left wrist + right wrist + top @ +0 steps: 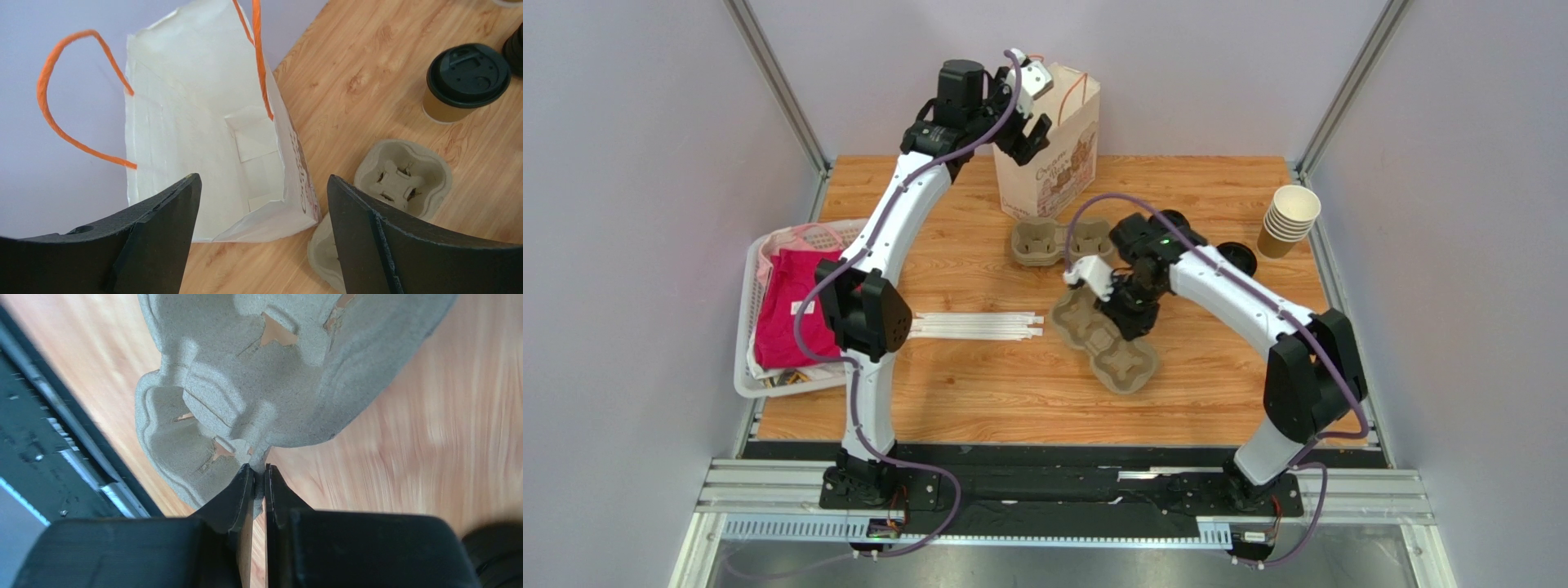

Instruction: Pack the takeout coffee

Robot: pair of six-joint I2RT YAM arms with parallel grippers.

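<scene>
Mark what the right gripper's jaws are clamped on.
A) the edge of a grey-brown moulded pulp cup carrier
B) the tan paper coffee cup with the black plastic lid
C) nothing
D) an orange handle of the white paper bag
A: in the right wrist view, the right gripper has its jaws pinched together on the thin edge of the grey-brown moulded pulp cup carrier.

Count: paper bag [1053,159] x1, pulp carrier [1038,241] x2, one just in front of the bag, the other [1118,349] further front-right. Right of bag: lidded coffee [466,82] x1, stack of lidless cups [1290,221] x1. Left of bag: basket [745,331] x1.
</scene>
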